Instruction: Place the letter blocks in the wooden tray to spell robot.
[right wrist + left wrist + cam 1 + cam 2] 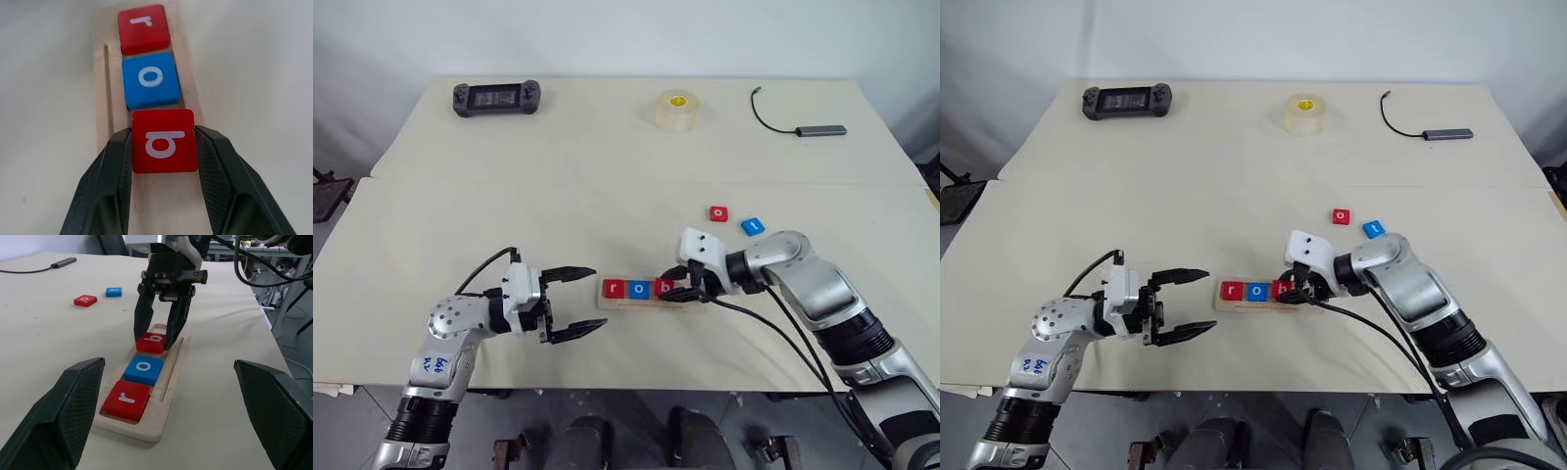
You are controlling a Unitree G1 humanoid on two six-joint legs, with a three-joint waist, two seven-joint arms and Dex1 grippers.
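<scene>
Black fingers of the right pincer [164, 142] clamp the red b block [164, 140], third in the wooden tray [166, 396] after the red r block [127, 400] and blue o block [144, 369]. Left pincer [576, 303] hangs spread wide, empty, just beside the tray's end. Red o block [720, 212] and blue t block [753, 226] lie loose on the worktop [607, 166] nearby.

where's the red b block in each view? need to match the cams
Left eye: red b block, third in the wooden tray, between the right tool fingers.
Right eye: same, low centre.
Left wrist: centre.
Right wrist: centre.
Shared landmark: blue o block next to it.
</scene>
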